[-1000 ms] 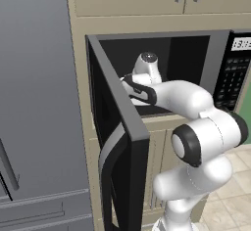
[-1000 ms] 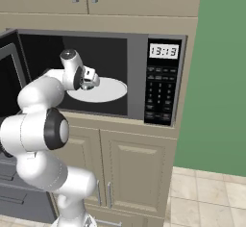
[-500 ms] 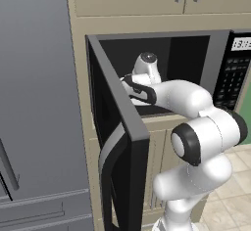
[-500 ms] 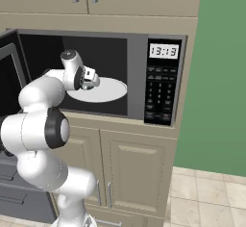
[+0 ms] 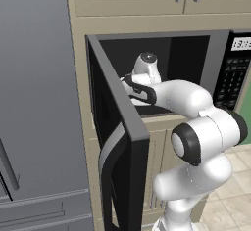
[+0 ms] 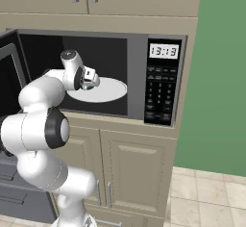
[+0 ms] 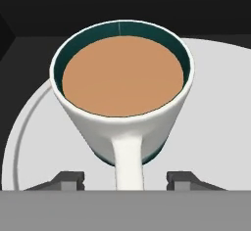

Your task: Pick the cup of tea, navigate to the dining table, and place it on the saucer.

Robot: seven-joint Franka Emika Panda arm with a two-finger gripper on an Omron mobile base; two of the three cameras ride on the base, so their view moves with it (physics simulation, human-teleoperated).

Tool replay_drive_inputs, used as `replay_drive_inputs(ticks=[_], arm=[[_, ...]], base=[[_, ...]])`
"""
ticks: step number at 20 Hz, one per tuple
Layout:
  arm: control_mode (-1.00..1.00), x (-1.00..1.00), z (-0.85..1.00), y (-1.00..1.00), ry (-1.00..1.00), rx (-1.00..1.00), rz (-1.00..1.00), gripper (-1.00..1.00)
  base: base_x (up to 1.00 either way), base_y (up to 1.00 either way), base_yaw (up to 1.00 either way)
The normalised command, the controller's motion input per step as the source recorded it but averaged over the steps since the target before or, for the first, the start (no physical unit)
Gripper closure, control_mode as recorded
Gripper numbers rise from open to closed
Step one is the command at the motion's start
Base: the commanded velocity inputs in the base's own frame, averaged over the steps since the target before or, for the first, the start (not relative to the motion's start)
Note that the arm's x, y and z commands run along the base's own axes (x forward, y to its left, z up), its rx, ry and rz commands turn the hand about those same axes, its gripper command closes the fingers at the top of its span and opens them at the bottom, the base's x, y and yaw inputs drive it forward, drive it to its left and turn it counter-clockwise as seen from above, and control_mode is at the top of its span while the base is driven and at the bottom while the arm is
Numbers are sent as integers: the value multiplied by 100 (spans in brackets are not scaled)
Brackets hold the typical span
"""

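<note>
The cup of tea (image 7: 122,98) stands upright on the round white turntable plate (image 7: 215,107) inside the open microwave (image 6: 139,48). It is white outside and teal inside the rim, with a teal band at its foot, and brown liquid fills it nearly to the brim. In the hand view its handle points straight toward the camera, running down between the two dark fingertips (image 7: 68,178), which sit low on either side of it. The gripper (image 7: 125,180) is thus placed around the handle; the jaws stand apart with a gap on each side of the handle, and no contact with the cup is visible. The tips are partly cut by the lower edge, so I cannot tell whether they are closing. In the right base view the white arm reaches in from the left, with the hand over the plate. The cup itself is hidden behind the hand there. The microwave door (image 5: 117,142) hangs swung open to the left, and the control panel with its clock display (image 6: 163,51) is on the right. Beige cabinets (image 6: 134,173) sit above and below, a grey refrigerator (image 5: 34,103) stands at far left, and a green wall (image 6: 221,77) is at far right.
</note>
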Motion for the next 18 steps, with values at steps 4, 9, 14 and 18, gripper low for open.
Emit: replay_drive_inputs(ticks=[4, 9, 14, 18], arm=[[-100, 0, 0, 0, 0, 0, 0, 100], [-100, -1, 0, 0, 0, 0, 0, 100], [-100, -6, 0, 0, 0, 0, 0, 100], [-100, -49, 0, 0, -9, 0, 0, 100]], base=[[0, 0, 0], [0, 0, 0], [0, 0, 0], [0, 0, 0]])
